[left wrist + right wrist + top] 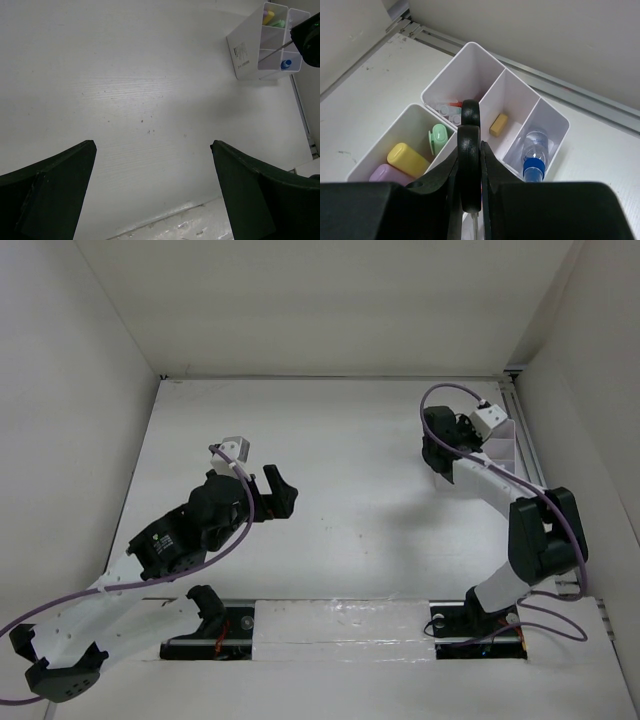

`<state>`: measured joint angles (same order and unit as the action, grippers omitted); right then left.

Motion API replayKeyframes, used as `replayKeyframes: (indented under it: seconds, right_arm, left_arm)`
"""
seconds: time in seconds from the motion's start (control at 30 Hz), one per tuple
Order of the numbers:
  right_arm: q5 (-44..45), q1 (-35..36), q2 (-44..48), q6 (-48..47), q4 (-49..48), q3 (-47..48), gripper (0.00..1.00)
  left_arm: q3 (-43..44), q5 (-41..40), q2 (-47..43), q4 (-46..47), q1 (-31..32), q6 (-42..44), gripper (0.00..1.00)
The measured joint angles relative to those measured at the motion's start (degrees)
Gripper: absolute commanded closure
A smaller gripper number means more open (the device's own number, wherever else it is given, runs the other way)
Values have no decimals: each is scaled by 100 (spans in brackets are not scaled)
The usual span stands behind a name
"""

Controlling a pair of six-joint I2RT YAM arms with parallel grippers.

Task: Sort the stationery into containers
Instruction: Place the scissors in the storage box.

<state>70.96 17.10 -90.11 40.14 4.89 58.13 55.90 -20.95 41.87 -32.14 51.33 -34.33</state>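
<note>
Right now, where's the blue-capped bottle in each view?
Top external: bottle not visible; the right arm covers most of the organizer.
Left wrist: bottle at far upper right, in the organizer's lower right compartment as pictured.
Right wrist: bottle right of centre, in the organizer's rightmost compartment.
Shared landmark: the organizer.

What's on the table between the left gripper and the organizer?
Nothing; the left wrist view shows bare table from the left gripper to the organizer.
</note>
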Motion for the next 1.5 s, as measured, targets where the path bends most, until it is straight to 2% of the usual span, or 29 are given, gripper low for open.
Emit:
replayKeyframes:
  seconds: [0.07, 0.17, 0.3, 0.53, 0.63, 0.7, 0.77, 0.83, 0.97, 1.2, 1.37, 1.5]
  right_arm:
    - [46, 24, -79, 164, 267, 140, 94]
    - [131, 57, -271, 448, 741, 431, 99]
    - [170, 48, -483, 828, 1272, 699, 100]
    - [164, 13, -518, 1139, 1631, 752, 99]
    - [162, -13, -518, 1193, 1714, 761, 86]
    - [164, -22, -518, 1215, 1744, 767, 84]
    - [162, -26, -518, 1224, 1762, 772, 76]
    - [162, -26, -518, 1248, 1766, 774, 64]
    - [155, -26, -518, 1261, 1779, 780, 49]
    - [125, -26, -518, 1257, 1784, 782, 37]
    - [-72, -4, -442, 1016, 1635, 739, 23]
    - [-190, 76, 24, 820, 1508, 551, 8]
  left_arm:
    - [-2, 0, -7, 2, 0, 2, 0]
    - [-2, 0, -24, 17, 0, 0, 0]
    - [-2, 0, -44, 17, 0, 2, 0]
    - [-2, 2, -44, 17, 0, 0, 0]
    - [-2, 2, -44, 17, -2, 2, 0]
    - [-2, 0, -44, 17, -2, 2, 0]
    - [-2, 0, -44, 17, -2, 2, 0]
    - [-2, 2, -44, 17, 0, 0, 0]
    - [-2, 0, -44, 17, 0, 2, 0]
    - [-2, 2, -44, 17, -2, 2, 0]
    - [-2, 0, -46, 17, 0, 2, 0]
    - [-2, 2, -46, 22, 0, 0, 0]
